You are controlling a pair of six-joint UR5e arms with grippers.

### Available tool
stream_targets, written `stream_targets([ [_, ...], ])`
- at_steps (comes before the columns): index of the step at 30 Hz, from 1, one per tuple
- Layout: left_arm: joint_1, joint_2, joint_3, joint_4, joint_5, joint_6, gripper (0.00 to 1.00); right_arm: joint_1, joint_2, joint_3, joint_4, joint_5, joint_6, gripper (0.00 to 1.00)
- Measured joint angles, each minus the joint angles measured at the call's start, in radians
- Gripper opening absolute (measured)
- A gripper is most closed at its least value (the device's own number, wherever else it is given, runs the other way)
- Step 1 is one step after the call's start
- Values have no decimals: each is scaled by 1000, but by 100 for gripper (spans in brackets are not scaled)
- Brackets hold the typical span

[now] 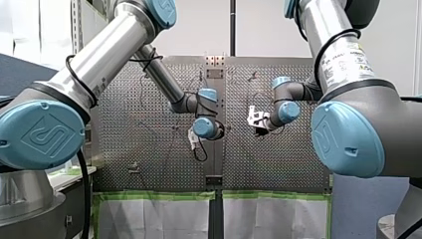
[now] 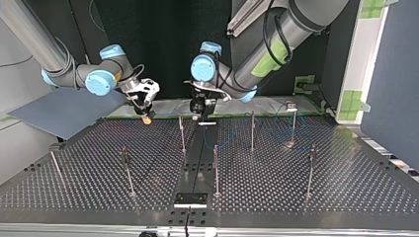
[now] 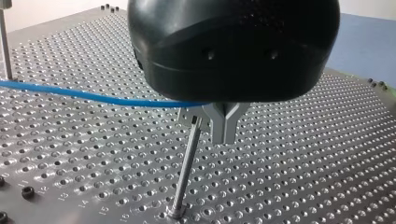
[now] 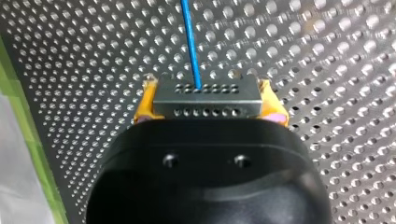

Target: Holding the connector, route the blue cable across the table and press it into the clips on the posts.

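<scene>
In the right wrist view my right gripper [image 4: 206, 95] is shut on a grey connector block [image 4: 205, 101], with a yellow pad [image 4: 144, 106] at each end. The blue cable [image 4: 189, 42] leaves the connector and runs ahead over the perforated table. In the left wrist view my left gripper [image 3: 225, 133] has metal fingers that meet at the tips. The blue cable [image 3: 93, 95] runs into them just under the black body. A thin post [image 3: 187, 172] with a clip [image 3: 194, 120] on top stands right beside these fingers. Across the table, both grippers hang near the far edge, right [image 2: 146, 117] and left [image 2: 202, 117].
Several thin posts stand on the perforated table, among them one [image 2: 182, 133] between the grippers and others [image 2: 252, 131] [image 2: 216, 170] under my left arm's side. A blue-grey panel [image 2: 64, 111] lies at the top view's left. A black plate [image 2: 190, 200] sits at the near edge.
</scene>
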Motion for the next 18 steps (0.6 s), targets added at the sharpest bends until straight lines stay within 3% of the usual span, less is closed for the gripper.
stream_targets([
  [11, 18, -15, 50, 28, 46, -23, 0, -17, 6, -22, 3, -8, 2, 0],
  [18, 39, -68, 107, 14, 65, -29, 0, -19, 27, -52, 7, -8, -1, 0],
])
